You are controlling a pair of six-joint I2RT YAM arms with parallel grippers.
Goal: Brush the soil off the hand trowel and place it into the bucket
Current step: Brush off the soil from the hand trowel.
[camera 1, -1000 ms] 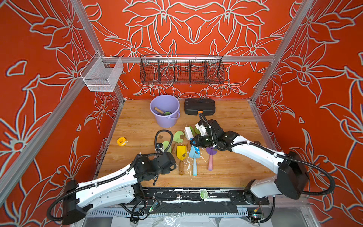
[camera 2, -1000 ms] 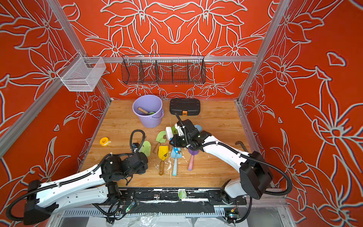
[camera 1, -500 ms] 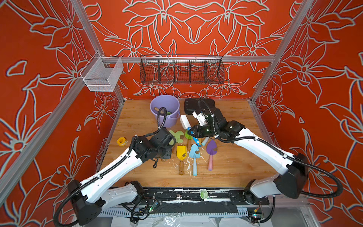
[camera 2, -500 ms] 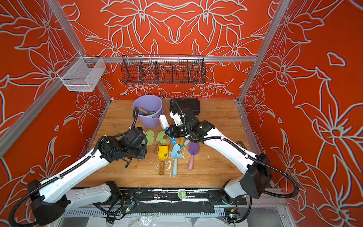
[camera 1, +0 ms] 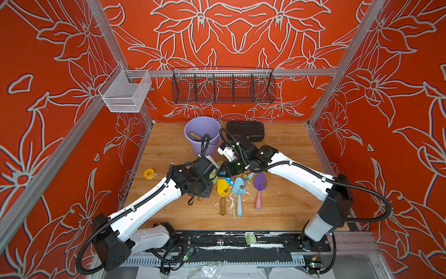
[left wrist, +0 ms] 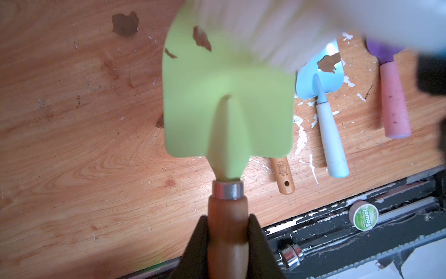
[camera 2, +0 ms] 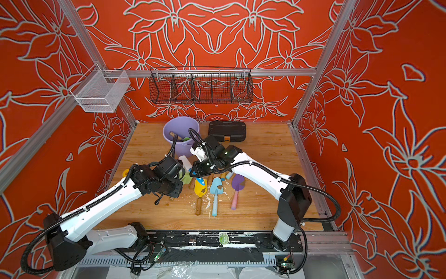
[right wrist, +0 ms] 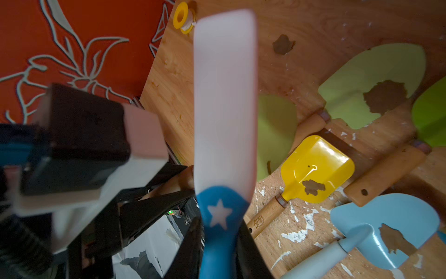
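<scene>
My left gripper (left wrist: 228, 224) is shut on the wooden handle of a light-green hand trowel (left wrist: 226, 96), held above the table. Brown soil (left wrist: 201, 39) sticks near the tip of its blade. My right gripper (right wrist: 218, 232) is shut on the blue star-marked handle of a white brush (right wrist: 224, 96). The brush's blurred bristles (left wrist: 265, 31) lie across the far part of the blade. In both top views the two grippers meet mid-table, left gripper (camera 1: 211, 170) beside right gripper (camera 1: 226, 169). The lavender bucket (camera 1: 193, 142) stands just behind them with a wooden-handled tool inside.
A yellow trowel (camera 1: 222, 190), a light-blue trowel (camera 1: 239, 188) and a purple trowel (camera 1: 260, 181) lie soiled in front of the grippers, among white flecks. Two more green trowels (right wrist: 374, 79) lie beneath. A black case (camera 1: 245, 130) sits beside the bucket; a yellow tape roll (camera 1: 149, 173) lies left.
My left arm has lifted the green trowel a little. My right arm has swung the brush left, over the trowel's blade.
</scene>
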